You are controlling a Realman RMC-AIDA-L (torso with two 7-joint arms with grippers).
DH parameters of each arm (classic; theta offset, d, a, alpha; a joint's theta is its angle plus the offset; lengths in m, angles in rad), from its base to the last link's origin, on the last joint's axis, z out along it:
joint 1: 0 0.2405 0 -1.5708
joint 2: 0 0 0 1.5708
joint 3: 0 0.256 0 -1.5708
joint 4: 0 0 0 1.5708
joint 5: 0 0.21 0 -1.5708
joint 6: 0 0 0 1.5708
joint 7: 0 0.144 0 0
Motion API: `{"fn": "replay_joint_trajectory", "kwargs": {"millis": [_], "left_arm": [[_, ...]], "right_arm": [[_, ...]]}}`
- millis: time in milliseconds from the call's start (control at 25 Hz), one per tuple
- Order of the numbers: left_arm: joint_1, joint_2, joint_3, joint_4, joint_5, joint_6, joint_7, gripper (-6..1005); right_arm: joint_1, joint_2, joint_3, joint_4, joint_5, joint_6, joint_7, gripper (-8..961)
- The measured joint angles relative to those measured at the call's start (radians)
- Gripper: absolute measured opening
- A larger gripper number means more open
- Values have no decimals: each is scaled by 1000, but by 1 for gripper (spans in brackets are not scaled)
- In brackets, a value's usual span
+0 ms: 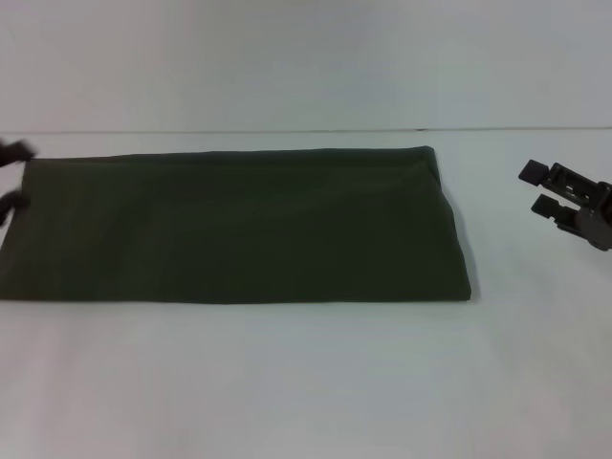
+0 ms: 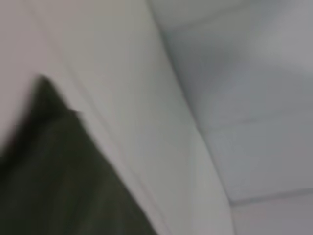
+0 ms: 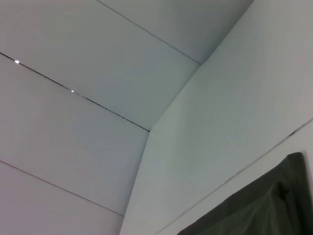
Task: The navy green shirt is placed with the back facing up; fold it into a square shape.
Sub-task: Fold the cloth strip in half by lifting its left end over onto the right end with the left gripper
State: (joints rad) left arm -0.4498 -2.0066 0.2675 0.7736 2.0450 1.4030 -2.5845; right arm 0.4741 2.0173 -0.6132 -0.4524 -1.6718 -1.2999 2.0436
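- Navy green shirt [image 1: 229, 228]: large dark olive-green soft cloth garment, folded into one long flat band lying left to right across the middle of the table. Plain side up; no lettering shows. Far edge straight, right end tapering slightly outward toward the near right corner, left end running out past the left border of the head view. One corner of it also shows in the left wrist view [image 2: 58, 181] and in the right wrist view [image 3: 254, 205].
- White table [image 1: 306, 382]: flat pale surface bearing the shirt, bare on the near side and to the right.
- Left gripper [image 1: 13, 178]: dark, blurred, at the far left end of the shirt, at its edge; two dark tips show with a gap between them, fingers parted, no cloth seen between them.
- Right gripper [image 1: 542, 188]: dark metal, right of the shirt and well apart from it, above the bare table; two fingers spread, holding nothing.
- White wall panels [image 3: 98, 73]: pale, with thin seams, behind the table.
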Motion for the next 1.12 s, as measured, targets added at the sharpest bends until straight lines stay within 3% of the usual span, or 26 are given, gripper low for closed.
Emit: {"fn": "replay_joint_trajectory", "kwargs": {"millis": [120,280,560,1120], "left_arm": [[30,-6,-60,-4,55,-13,-4,565],[55,-10,-106,-10,133,-35,-13,746],[66,-15,-119,-17,183,-77,-30,938],[59,-15,-108,-95,213,-209,-51,934]], "right_arm": [[-1,0,0,0,0,0,0,928],[-2,1,1,0,0,6,0,928],[-4,-1,2,0,0,11,0,928],[-1,-2,3,0,0,44,0,927]]}}
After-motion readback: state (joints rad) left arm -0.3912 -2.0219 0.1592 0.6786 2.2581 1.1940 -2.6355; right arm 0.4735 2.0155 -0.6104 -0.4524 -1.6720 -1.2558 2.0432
